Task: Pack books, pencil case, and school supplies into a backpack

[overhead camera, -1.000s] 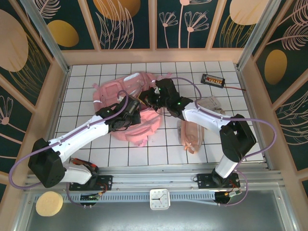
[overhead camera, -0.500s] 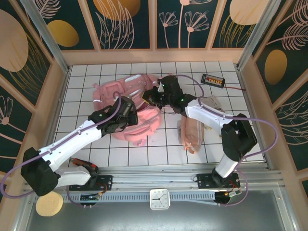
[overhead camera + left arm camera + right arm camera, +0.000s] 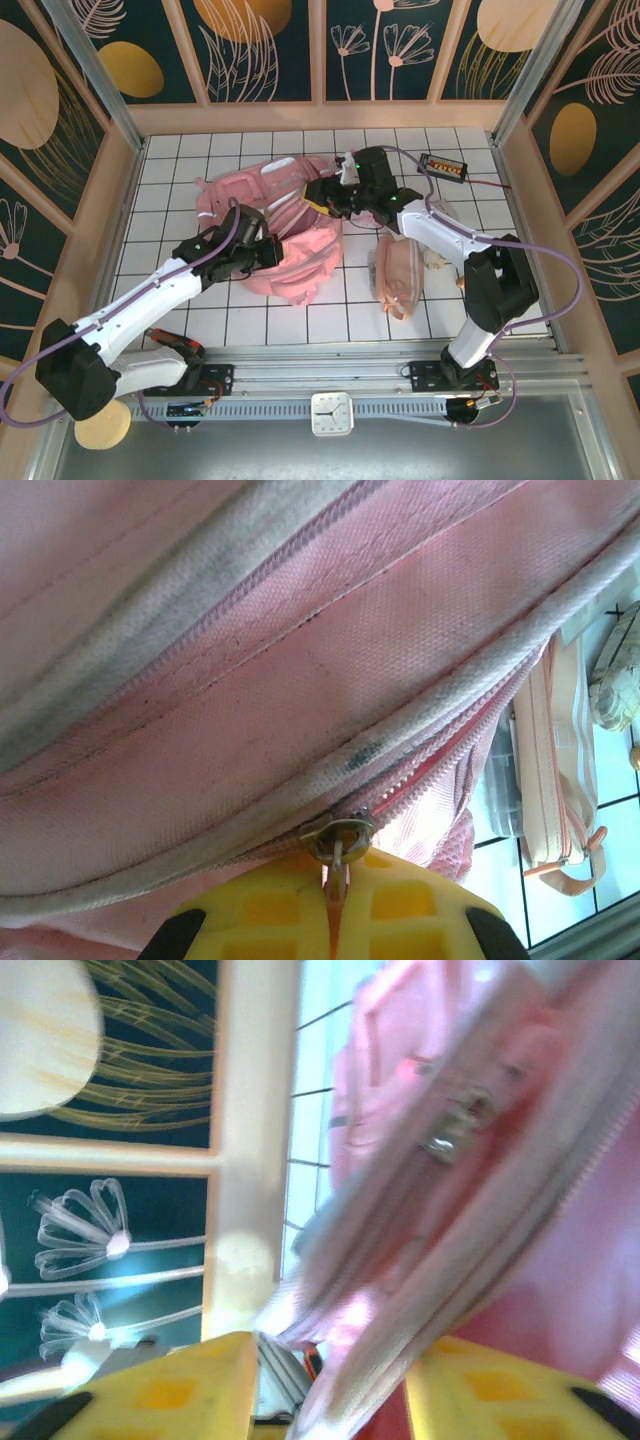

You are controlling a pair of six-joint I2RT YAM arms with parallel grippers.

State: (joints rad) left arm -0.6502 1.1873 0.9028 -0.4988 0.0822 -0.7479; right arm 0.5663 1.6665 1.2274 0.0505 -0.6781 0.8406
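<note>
Your left gripper (image 3: 335, 880) is closed: its two yellow fingers (image 3: 260, 910) are pressed together around the small metal zipper pull (image 3: 340, 837) of the large soft pink backpack (image 3: 245, 192). In the left wrist view the pull stands right at the fingertips, where the grey-white zipper tape meets them. From above, that gripper sits on the near part of the bag, roughly at its middle. The bag lies slumped and crumpled on the white gridded table (image 3: 180, 160), left of centre and towards the far side. Your right gripper (image 3: 327, 196) is at the bag's far right edge. In its wrist view its yellow fingers (image 3: 170, 1390) stand apart with the bag's zippered rim running between them and a second metal slider (image 3: 448, 1132) further up the rim. That view is blurred, so you cannot tell whether the pads touch the fabric. The soft oblong pale-pink pencil case (image 3: 400, 275) lies on the table to the right of the backpack, apart from it and just on the near side of the right forearm. The left wrist view also catches it beyond the bag's edge. A pale clear-and-white packet of school supplies (image 3: 440, 213) lies just beyond the pencil case, partly under that forearm. A small black device with orange dots (image 3: 444, 165) rests near the far right corner, well apart from the bag.
</note>
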